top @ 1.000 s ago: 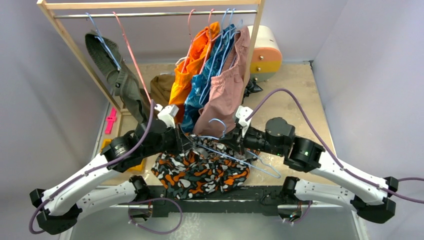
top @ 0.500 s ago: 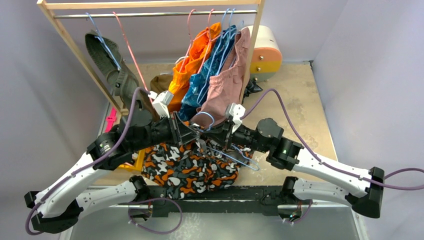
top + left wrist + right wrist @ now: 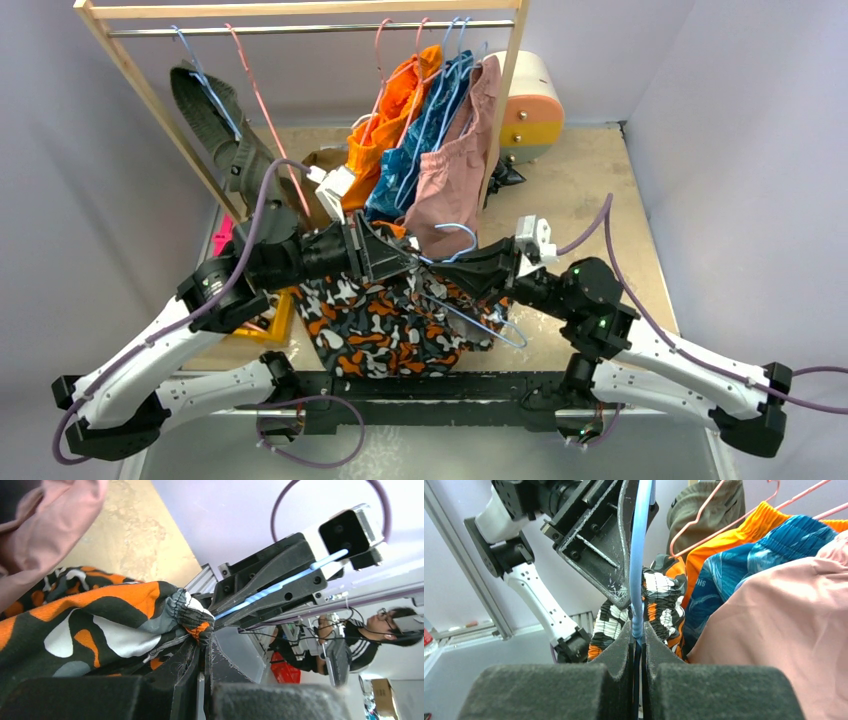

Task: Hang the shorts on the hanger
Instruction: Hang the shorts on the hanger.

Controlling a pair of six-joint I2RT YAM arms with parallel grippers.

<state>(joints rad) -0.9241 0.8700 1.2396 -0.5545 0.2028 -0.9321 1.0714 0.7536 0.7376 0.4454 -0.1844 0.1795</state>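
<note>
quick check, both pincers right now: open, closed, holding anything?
Left pincer: closed, holding the shorts by the waistband.
Right pincer: closed on the wire of the blue hanger.

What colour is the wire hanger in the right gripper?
Light blue; the thin wire hanger shows best in the right wrist view.

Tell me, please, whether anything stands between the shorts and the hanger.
Nothing visible does. The left gripper pinches the shorts by the waistband, the right gripper pinches the hanger, and the wire reaches right up to the waistband.
</note>
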